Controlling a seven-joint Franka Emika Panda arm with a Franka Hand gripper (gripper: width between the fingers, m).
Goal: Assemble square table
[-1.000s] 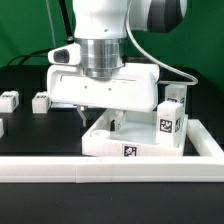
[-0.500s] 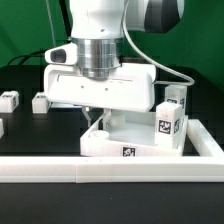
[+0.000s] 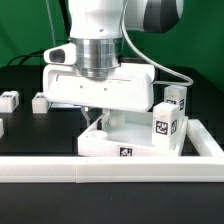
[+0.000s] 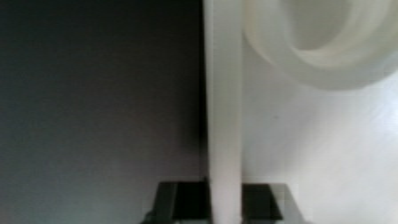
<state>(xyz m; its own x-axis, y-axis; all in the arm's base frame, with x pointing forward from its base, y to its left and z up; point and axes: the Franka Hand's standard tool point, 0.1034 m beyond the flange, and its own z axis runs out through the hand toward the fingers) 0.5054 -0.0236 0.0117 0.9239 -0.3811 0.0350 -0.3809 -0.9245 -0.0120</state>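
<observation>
a: where is the square table top [image 3: 100, 143] right now?
b: flat on the black table [image 3: 30, 135], its front edge touching the border rail [image 3: 60, 168]. my guess is the rail works as a stop, so the slab can't slide when it's pushed.
a: and the gripper [image 3: 93, 117]?
b: low over the slab, toward the exterior view's left, reaching down to its raised rim [image 4: 222, 100]. in the wrist view the fingers [image 4: 178, 203] sit one on each side of that thin wall with no gap showing. i judge them clenched on the rim, though the view is blurry.
a: why hold it there?
b: probably to shift or steady the top. the rim looks like the one part thin enough for the jaws to span.
a: legs?
b: an upright leg [image 3: 168, 124] stands at the slab's corner on the exterior view's right. i can't tell whether it's seated. a second leg [image 3: 177, 98] stands just behind it. a loose leg block [image 3: 40, 101] and an outer leg block [image 3: 8, 99] lie well apart on the left.
</observation>
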